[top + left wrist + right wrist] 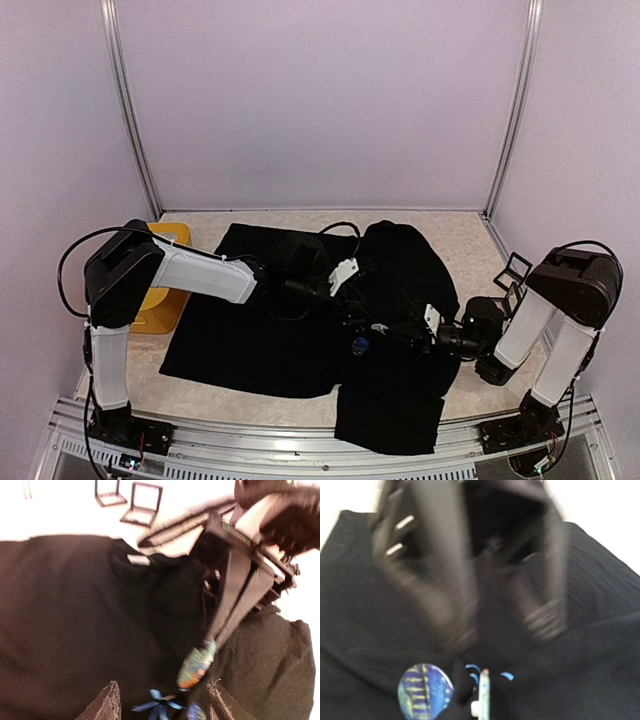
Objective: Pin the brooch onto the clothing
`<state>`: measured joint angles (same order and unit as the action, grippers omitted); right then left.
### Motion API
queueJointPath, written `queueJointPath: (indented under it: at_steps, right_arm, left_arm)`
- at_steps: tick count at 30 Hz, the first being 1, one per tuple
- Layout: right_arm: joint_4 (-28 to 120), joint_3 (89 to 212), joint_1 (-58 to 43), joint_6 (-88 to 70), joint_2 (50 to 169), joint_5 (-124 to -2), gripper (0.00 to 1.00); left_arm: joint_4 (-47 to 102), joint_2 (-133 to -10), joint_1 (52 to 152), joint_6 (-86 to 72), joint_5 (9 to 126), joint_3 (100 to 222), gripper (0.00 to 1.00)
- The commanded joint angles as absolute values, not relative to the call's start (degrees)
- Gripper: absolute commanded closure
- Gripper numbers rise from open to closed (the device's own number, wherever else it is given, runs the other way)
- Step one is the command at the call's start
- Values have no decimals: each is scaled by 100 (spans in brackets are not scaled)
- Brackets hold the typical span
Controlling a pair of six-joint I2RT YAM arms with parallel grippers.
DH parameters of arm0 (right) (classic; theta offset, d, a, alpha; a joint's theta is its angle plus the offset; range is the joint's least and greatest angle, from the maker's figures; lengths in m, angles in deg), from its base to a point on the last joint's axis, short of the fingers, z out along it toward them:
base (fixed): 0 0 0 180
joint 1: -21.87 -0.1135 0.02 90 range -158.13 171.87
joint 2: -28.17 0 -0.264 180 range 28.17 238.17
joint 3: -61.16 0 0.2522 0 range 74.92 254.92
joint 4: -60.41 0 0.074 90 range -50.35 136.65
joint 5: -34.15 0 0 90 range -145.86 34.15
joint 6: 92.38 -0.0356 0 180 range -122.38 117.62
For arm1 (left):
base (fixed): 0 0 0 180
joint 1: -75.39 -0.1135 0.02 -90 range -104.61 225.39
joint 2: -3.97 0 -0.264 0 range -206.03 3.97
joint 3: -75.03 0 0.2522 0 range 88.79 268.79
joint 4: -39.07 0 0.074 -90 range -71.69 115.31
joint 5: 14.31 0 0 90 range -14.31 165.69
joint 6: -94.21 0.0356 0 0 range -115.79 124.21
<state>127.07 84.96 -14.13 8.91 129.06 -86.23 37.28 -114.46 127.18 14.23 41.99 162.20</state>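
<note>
The clothing [260,330], a black T-shirt, lies spread on the table with its light-blue starburst mark [159,705] near the middle. My right gripper [210,644] reaches in from the right, shut on the top edge of a brooch [197,662] that hangs edge-on just above the mark. In the right wrist view this brooch [484,695] shows as a thin strip. A second round blue badge [425,691] lies flat on the shirt beside it. My left gripper [162,707] hovers over the mark, open, with the held brooch between its fingers [107,705].
A yellow container [165,280] stands at the table's left edge behind the left arm. Small black frame stands [512,272] sit on the bare table to the right of the shirt. Metal posts and lilac walls enclose the workspace.
</note>
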Motion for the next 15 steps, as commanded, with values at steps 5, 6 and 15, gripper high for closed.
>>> queueJointPath:
  at_steps: [5,6,15]
  right_arm:
    - [12774,8647,-1328,560,12740,-9299,100]
    - [12736,8651,-1320,546,12705,-9296,100]
    - [12447,8688,-1301,632,12583,-9301,100]
  left_arm:
    - [3521,-11336,12673,2159,3879,16550,61]
    - [3384,-11368,12698,2300,3824,16582,62]
    - [3514,-11167,12682,3014,3309,16121,56]
